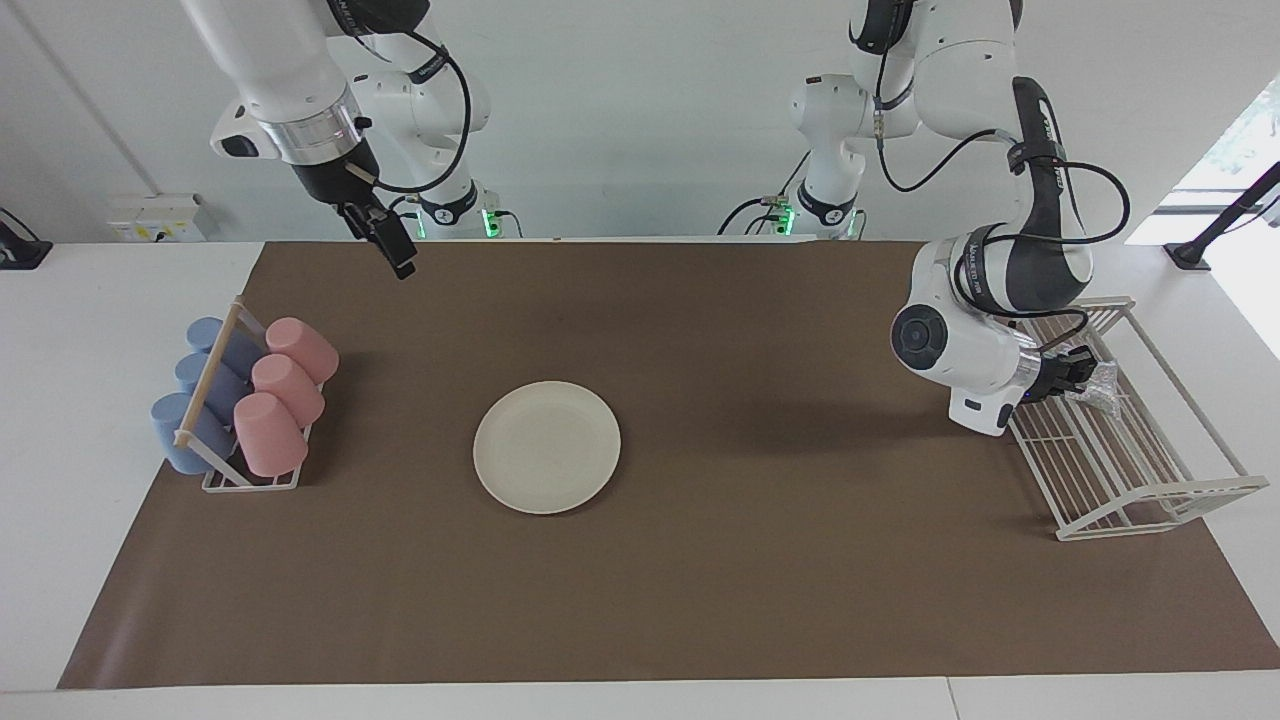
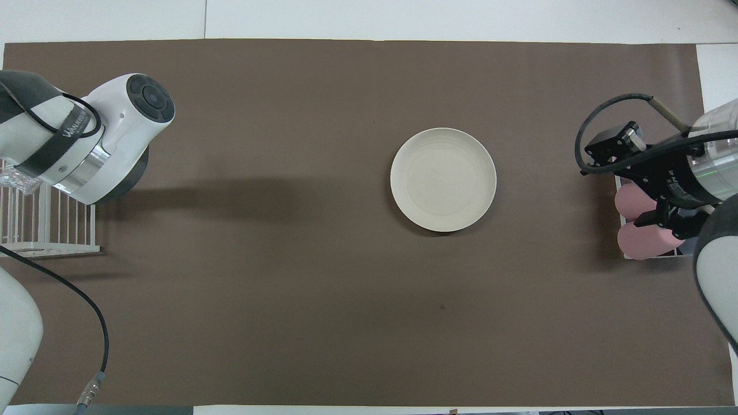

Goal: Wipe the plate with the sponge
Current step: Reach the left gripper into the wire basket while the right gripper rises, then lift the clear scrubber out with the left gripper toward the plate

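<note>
- Cream-white, the plate (image 1: 547,447) lies flat on the brown mat (image 1: 700,580) near the middle of the surface (image 1: 60,470), with nothing on it.
- Taking the plate as the landmark, the wire rack (image 1: 1125,440) stands well apart from it at the left arm's end of the mat.
- The left pincer (image 1: 1082,372) is over the middle of the rack, pressed together on the sponge (image 1: 1100,383), a small silvery, crinkly pad that juts out from its tips over the rack's bars.
- The right pincer (image 1: 395,248) hangs spread and holding nothing, high over the right arm's end of the mat, well apart from the plate.
- Pink cups (image 1: 280,395) and blue cups (image 1: 200,395) lie in a stand at the right arm's end, well apart from the plate.
</note>
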Robot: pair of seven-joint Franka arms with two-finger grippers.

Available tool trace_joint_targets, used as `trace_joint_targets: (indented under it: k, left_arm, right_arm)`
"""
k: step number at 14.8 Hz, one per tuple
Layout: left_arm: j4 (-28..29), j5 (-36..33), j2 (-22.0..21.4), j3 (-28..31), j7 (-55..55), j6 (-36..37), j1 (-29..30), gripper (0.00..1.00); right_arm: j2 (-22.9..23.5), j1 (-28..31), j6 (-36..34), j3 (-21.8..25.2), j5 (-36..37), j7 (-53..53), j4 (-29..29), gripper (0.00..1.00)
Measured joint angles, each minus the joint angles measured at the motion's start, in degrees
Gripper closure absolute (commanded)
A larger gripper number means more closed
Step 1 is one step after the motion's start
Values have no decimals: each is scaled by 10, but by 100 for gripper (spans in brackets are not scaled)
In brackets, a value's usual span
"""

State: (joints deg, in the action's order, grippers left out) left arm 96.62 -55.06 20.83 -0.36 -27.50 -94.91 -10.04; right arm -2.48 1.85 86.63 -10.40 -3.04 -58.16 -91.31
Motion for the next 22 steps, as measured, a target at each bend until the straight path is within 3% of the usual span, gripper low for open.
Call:
trace_joint_targets:
  k: [7,11,14,16,18,22]
  left_arm:
    - [-193,285,-37,-8,56,144,-2,100]
    - [-228,504,-77,0,53,172,3,100]
    - [-227,678,-108,4,32,178,41,100]
    - [-207,783,-115,5,30,177,66,100]
    - [-149,888,-134,5,34,144,77,100]
    - [59,1066,-224,-2,108,16,74,100]
  right_arm:
    - [0,0,0,-39,-39,-188,4,0]
    - [0,0,4,-49,-75,-309,5,0]
    - [-1,-1,40,-93,-82,-405,3,0]
    - [-1,-2,69,-132,-82,-470,-3,0]
    - [-1,-2,92,-160,-83,-521,-10,0]
    - [-1,-2,152,-186,-101,-583,-33,0]
